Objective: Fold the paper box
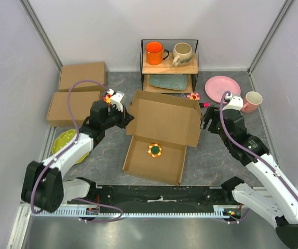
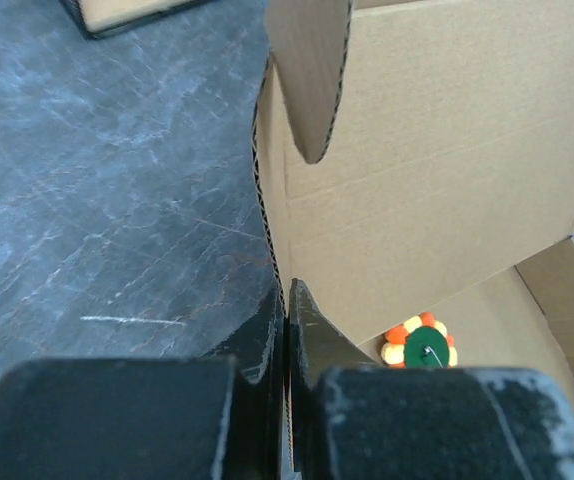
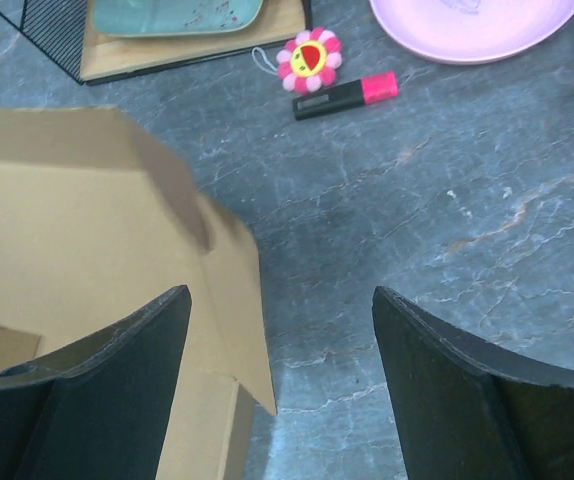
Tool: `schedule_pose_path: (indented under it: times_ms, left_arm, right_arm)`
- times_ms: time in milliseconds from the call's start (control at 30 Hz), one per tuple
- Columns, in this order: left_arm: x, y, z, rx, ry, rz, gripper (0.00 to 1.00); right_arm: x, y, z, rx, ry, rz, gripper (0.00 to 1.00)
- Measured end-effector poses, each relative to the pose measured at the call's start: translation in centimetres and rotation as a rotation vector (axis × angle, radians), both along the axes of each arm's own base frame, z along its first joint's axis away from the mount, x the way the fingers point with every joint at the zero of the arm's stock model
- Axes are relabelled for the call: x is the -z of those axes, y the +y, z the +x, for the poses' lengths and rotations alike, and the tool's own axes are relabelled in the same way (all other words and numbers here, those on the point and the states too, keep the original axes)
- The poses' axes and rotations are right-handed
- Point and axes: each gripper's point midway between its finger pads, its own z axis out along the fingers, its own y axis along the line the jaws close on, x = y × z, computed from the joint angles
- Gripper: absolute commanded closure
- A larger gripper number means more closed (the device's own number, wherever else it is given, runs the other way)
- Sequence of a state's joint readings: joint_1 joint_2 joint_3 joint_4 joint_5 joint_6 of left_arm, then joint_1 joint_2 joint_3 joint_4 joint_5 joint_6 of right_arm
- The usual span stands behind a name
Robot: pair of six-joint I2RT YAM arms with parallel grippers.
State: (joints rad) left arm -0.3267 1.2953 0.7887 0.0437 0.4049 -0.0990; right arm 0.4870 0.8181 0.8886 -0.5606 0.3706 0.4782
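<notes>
The paper box [image 1: 162, 135] lies open mid-table, its brown cardboard lid raised toward the back. A green and orange flower toy [image 1: 154, 150] rests in its tray. My left gripper [image 1: 127, 118] is at the lid's left edge. In the left wrist view the left gripper [image 2: 287, 300] is shut on the thin corrugated edge of the paper box [image 2: 437, 180], with the flower toy [image 2: 419, 342] beyond. My right gripper [image 1: 205, 120] stands open by the lid's right flap. In the right wrist view the right gripper [image 3: 279, 292] is open, and the flap of the paper box [image 3: 87, 220] reaches in beside the left finger.
Two other brown boxes [image 1: 82, 76] [image 1: 72, 108] sit at the back left, and a yellow-green plate [image 1: 68, 142] lies under the left arm. A wire shelf [image 1: 195, 62] holds an orange mug [image 1: 154, 53], a beige mug [image 1: 182, 53] and a teal plate [image 1: 168, 81]. Pink plate [image 1: 222, 88], pink mug [image 1: 252, 101], marker [image 3: 345, 95], pink flower [image 3: 310, 58].
</notes>
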Motion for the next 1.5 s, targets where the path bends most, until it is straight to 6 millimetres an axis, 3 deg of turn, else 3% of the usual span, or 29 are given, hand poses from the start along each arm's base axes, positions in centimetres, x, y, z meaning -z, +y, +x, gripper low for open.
schedule_pose_path:
  times_ms: [133,367,500,767,933,1033,1100,1267,1500]
  left_arm:
    - [-0.7,1.3,-1.8,-0.066,-0.142,-0.009,0.98]
    - [-1.9,2.9,-2.0,-0.192,-0.257,0.001,0.98]
    - [-2.5,2.8,-2.2,-0.214,-0.292,-0.002,0.98]
    - [-2.1,2.6,-1.8,-0.222,-0.290,0.004,0.98]
    - [-2.3,2.2,-1.7,-0.217,-0.298,-0.004,0.98]
    - [-2.3,2.1,-1.7,-0.214,-0.302,-0.008,0.98]
    - [-2.2,2.0,-1.8,-0.217,-0.302,-0.011,0.98]
    - [-1.5,1.7,-2.1,-0.239,-0.296,-0.006,0.98]
    - [-1.1,0.8,-3.0,-0.291,-0.339,-0.029,0.95]
  right_arm:
    - [-0.2,-0.4,0.5,0.019,-0.022,-0.022,0.16]
    - [1.7,1.3,1.1,-0.051,-0.026,0.007,0.18]
    - [3.4,2.4,0.7,-0.109,-0.013,0.034,0.19]
    - [2.9,3.8,2.0,-0.166,-0.054,0.039,0.19]
    - [5.4,4.4,3.7,-0.174,0.000,-0.021,0.21]
    - [7.1,4.8,4.6,-0.184,0.038,-0.057,0.30]
    - [7.7,5.0,4.8,-0.194,0.052,-0.068,0.41]
    - [6.8,5.5,5.1,-0.205,0.035,-0.046,0.60]
    - [5.9,6.1,4.9,-0.209,0.021,-0.007,0.74]
